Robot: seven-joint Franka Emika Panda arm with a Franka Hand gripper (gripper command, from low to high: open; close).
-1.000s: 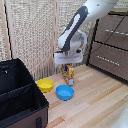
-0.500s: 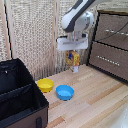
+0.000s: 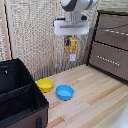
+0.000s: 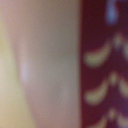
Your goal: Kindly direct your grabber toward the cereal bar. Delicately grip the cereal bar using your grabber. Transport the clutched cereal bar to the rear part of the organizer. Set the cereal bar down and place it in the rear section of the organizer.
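Exterior view: tool (image 3: 71,39), clenched on cereal bar (image 3: 71,46), has risen higher since earlier.

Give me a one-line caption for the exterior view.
Grabber holds the cereal bar aloft above yellow bowl and blue bowl, organizer nearby.

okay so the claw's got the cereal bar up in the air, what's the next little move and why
Probably carry it toward the exterior view's left. The claw holds the cereal bar high above the floor, clear of both bowls, while the organizer sits low at that side, its sections open.
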